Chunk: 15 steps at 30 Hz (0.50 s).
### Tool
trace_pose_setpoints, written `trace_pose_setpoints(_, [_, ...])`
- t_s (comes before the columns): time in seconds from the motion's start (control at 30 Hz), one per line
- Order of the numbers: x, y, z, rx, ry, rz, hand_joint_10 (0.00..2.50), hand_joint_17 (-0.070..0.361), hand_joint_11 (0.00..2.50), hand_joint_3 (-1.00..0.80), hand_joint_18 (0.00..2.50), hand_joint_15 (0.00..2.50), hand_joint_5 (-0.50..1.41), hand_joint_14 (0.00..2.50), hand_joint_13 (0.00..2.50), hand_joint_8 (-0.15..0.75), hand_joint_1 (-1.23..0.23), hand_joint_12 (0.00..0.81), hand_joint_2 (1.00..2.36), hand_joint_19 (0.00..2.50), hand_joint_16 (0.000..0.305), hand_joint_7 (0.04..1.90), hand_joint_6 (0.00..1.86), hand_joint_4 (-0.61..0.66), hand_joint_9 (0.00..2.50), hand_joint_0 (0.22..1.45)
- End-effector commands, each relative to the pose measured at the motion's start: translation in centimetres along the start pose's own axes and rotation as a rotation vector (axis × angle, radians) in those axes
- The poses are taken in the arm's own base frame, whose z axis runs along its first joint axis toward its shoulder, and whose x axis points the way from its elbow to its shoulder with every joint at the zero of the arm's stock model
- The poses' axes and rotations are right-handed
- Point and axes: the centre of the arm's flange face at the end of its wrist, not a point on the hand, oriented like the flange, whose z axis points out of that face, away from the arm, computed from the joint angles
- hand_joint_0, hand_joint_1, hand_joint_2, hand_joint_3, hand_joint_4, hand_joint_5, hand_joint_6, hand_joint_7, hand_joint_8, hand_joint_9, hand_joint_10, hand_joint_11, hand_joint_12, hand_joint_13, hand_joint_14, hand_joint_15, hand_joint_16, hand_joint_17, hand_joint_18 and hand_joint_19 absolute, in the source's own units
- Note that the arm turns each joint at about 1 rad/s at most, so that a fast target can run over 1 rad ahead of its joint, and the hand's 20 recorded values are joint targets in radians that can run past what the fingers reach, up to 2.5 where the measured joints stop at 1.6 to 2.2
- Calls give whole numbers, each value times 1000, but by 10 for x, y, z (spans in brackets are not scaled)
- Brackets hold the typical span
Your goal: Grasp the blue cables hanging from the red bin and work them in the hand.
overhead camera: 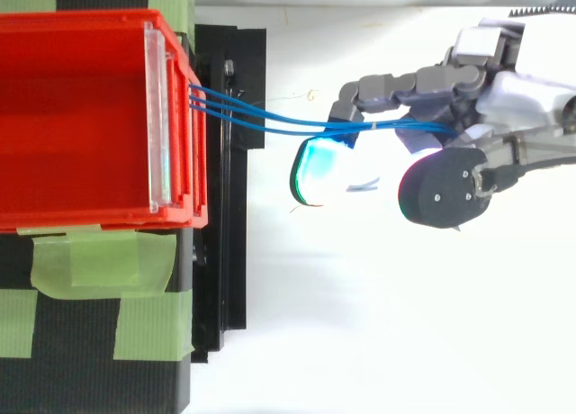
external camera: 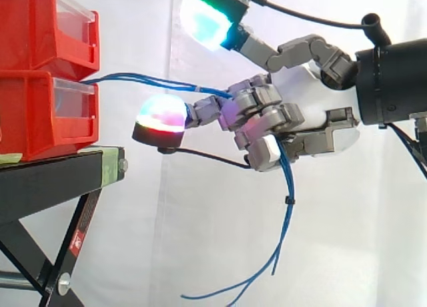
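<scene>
Several thin blue cables (overhead camera: 270,118) run from red bin (external camera: 27,113) into curled hand (external camera: 267,113).

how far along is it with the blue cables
Done: the grasp. The hand has its fingers curled round the blue cables, which run from the lower red bin to it. In hand: the cables pass through the fingers, their loose ends hanging below. Left: working them in the hand; one moment can't show how much of that has happened.
</scene>
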Motion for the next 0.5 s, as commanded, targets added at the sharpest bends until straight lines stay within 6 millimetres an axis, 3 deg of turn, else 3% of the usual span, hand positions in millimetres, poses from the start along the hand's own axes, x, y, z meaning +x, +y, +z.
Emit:
trace_pose_setpoints(0.0, [-1,4,2,-2,-5,-10,2500,155,2168,-950,1397,1617,299,2500,1143,336,-654,537,1002,687,69,1296,6,223,773,749])
trace_pose_setpoints(0.47, [-6,7,4,-27,-43,-33,2500,148,2187,-916,1362,1664,299,2500,1125,336,-669,534,1003,703,66,1309,6,222,769,773])
